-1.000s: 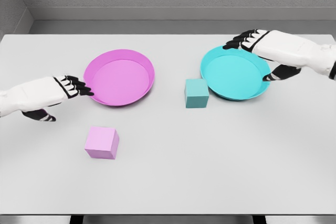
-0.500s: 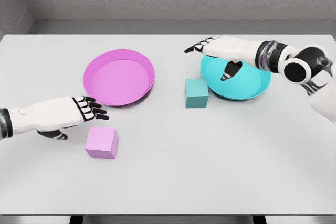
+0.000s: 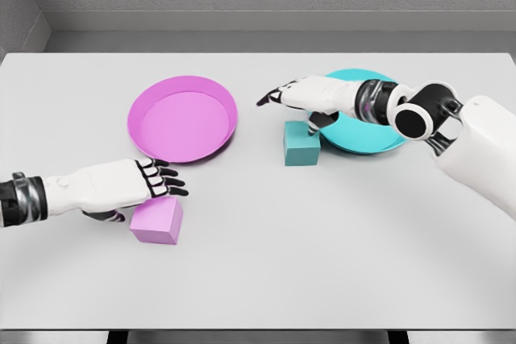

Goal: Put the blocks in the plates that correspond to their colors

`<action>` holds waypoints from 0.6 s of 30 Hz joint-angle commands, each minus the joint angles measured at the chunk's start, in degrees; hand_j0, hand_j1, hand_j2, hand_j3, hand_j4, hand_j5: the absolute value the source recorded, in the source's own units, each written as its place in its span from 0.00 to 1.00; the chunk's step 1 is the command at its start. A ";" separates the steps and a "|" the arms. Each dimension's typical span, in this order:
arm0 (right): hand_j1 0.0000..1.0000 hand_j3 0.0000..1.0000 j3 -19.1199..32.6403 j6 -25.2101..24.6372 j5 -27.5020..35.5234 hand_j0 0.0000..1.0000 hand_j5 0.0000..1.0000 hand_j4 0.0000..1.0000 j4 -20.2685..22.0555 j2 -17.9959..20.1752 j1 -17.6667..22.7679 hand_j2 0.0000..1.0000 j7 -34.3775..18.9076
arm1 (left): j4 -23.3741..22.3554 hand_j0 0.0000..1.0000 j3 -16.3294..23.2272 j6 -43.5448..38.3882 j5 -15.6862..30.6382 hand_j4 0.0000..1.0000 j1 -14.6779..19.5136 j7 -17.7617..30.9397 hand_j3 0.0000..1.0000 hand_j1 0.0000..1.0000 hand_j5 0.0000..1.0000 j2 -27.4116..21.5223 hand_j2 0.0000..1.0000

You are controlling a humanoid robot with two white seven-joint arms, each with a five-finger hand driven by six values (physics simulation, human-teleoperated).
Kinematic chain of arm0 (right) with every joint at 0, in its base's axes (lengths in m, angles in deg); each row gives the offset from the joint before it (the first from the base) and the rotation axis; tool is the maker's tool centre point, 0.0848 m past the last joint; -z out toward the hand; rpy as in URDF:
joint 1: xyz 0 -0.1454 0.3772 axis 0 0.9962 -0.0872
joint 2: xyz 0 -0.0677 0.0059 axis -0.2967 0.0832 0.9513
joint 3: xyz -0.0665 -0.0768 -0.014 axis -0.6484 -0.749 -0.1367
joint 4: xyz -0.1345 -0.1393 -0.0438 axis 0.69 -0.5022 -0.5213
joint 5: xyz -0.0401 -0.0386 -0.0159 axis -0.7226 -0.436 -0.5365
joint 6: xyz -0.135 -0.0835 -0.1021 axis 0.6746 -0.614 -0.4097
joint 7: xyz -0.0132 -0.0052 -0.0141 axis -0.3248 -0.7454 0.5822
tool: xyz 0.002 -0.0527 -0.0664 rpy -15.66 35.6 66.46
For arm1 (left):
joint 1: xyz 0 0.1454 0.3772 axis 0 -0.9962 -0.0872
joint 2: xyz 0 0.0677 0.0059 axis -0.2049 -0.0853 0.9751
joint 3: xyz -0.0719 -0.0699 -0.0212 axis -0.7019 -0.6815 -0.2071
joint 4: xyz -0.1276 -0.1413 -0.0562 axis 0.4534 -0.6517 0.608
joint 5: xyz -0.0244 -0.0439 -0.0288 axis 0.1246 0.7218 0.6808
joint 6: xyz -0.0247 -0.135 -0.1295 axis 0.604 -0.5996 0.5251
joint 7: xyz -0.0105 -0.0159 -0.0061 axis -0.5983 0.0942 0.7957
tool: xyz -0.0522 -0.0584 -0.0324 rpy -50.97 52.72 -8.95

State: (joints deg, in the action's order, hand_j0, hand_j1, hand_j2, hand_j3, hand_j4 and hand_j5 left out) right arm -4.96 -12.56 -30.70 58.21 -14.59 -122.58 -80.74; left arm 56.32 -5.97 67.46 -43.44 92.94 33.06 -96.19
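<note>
White tabletop (image 3: 266,271) fills most of the head view, with a grey wall behind it. Two plates sit in the far half: the magenta plate (image 3: 182,119) left of centre, empty; the cyan plate (image 3: 372,136) right of centre, partly covered by the right forearm, which reaches over it from the right. No block is in either plate, so both placements remain to be done. Right hand (image 3: 300,96) hovers above and just behind the teal block (image 3: 301,143), fingers (image 3: 271,96) extended and loosely spread toward the left, thumb pointing down toward the block's top; it holds nothing. The teal block stands on the tabletop touching or just beside the cyan plate's near-left rim, so once gripped its trip to the right is short. Left hand (image 3: 121,186) lies low over the tabletop, its fingers (image 3: 165,183) spread open and empty, tips over the far-right top edge of the pink block (image 3: 156,220); contact cannot be told. The pink block sits just in front of the hand, with the magenta plate beyond it, up and slightly right. Each hand is nearer its own colour's block. Open tabletop surrounds the pink block on its near and right sides; both blocks are cubes, no long axis to favour.
</note>
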 commanded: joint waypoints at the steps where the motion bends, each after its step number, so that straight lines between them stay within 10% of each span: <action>1: 1.00 1.00 4.54 -0.09 0.59 1.00 1.00 1.00 2.85 1.63 0.18 1.00 -0.18 | 0.05 1.00 0.17 -0.10 -0.79 1.00 0.09 -0.02 1.00 1.00 1.00 0.07 1.00; 18: 1.00 1.00 6.58 0.97 1.03 1.00 1.00 1.00 9.44 8.04 5.45 1.00 -0.18 | 0.93 1.00 -0.01 -0.10 1.57 1.00 -0.09 -0.81 1.00 1.00 1.00 -2.75 1.00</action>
State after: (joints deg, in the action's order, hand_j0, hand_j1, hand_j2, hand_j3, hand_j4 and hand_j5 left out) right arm 2.25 -11.97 -29.74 67.51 -7.03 -116.95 -80.94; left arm 57.17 -5.92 67.46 -43.75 92.85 32.50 -98.77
